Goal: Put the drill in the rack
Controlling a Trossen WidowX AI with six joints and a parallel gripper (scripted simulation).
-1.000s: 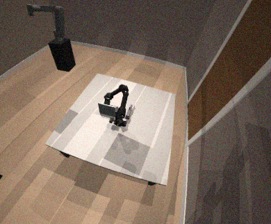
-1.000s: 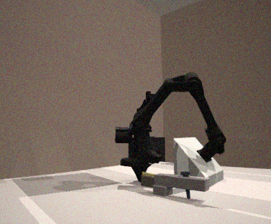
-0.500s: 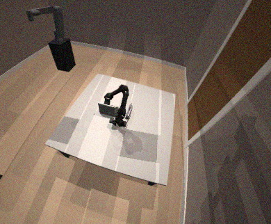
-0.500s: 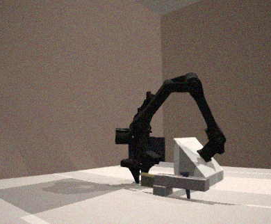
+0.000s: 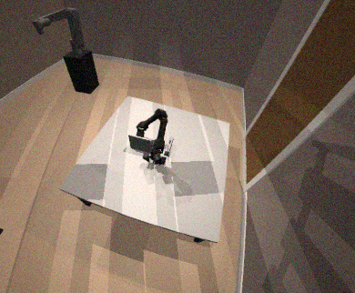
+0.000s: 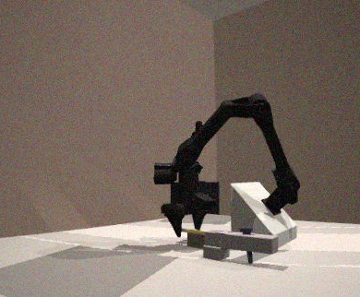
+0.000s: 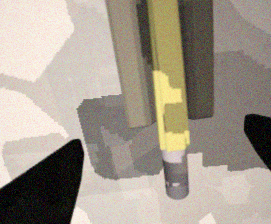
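Drill (image 7: 170,107) lies in rack (image 7: 132,65), between spread claw (image 7: 172,170) fingers, untouched.

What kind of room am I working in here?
Probably a bare indoor test room: plain walls, a wood-plank floor, one white table carrying the arm, and a second robot arm on a black pedestal in the corner.
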